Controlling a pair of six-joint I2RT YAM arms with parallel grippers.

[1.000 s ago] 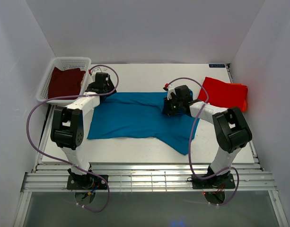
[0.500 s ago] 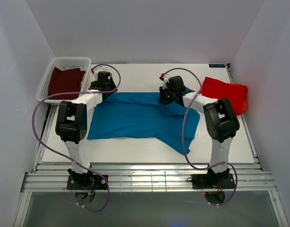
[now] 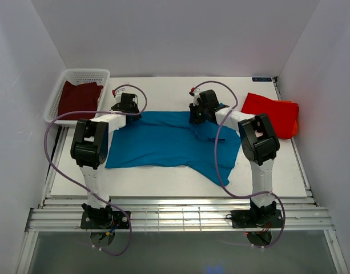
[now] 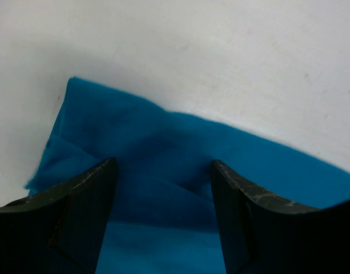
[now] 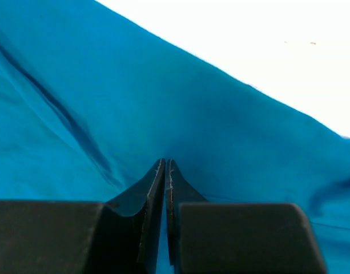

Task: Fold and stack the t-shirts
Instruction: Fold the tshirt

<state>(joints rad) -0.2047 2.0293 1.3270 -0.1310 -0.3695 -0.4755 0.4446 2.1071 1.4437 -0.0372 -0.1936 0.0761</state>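
Note:
The teal-blue t-shirt (image 3: 163, 142) lies spread over the middle of the table, its right part wrinkled and folded. My left gripper (image 3: 129, 108) hovers open over the shirt's far left corner. In the left wrist view its jaws (image 4: 163, 165) straddle a soft ridge of the teal cloth (image 4: 163, 137). My right gripper (image 3: 198, 114) is at the shirt's far edge, right of centre. In the right wrist view it (image 5: 165, 161) is shut, pinching teal cloth (image 5: 192, 103) with creases running to its tips. The red-orange t-shirt (image 3: 272, 114) lies folded at the far right. The maroon t-shirt (image 3: 77, 98) sits in the basket.
A white mesh basket (image 3: 86, 74) stands at the far left corner of the table. White walls close in the back and both sides. Both arms' purple cables loop over the table's near half.
My right gripper has moved toward the far edge and a little left, drawing the shirt's right part with it. The left gripper has come down toward the shirt's corner.

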